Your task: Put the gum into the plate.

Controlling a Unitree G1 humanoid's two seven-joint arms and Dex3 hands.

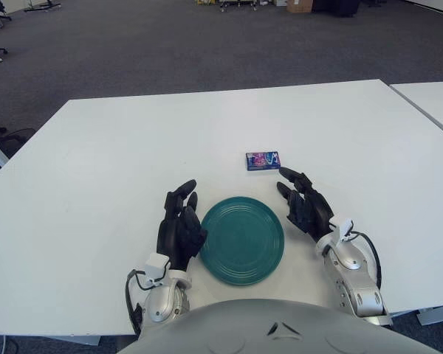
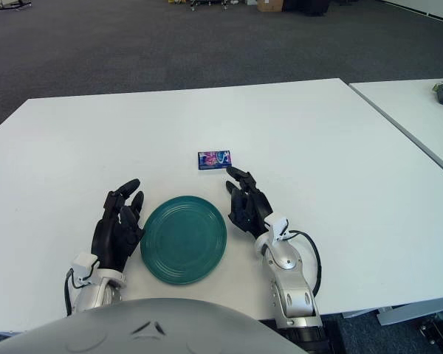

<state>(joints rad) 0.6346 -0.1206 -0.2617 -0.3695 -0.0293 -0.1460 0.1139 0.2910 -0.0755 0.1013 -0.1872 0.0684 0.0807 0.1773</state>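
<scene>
A small blue gum pack [image 1: 263, 160] lies flat on the white table [image 1: 133, 147], a little beyond the teal plate [image 1: 242, 240]. The plate sits near the table's front edge with nothing in it. My right hand [image 1: 295, 195] is just right of the plate, fingers spread and pointing toward the gum, its fingertips a short gap below the pack and not touching it. My left hand [image 1: 181, 214] shows beside the plate's left rim, fingers relaxed and holding nothing.
A second white table [image 1: 435, 103] stands to the right across a narrow gap. Grey carpet floor lies beyond the far edge. My own torso [image 1: 273, 328] fills the bottom of the view.
</scene>
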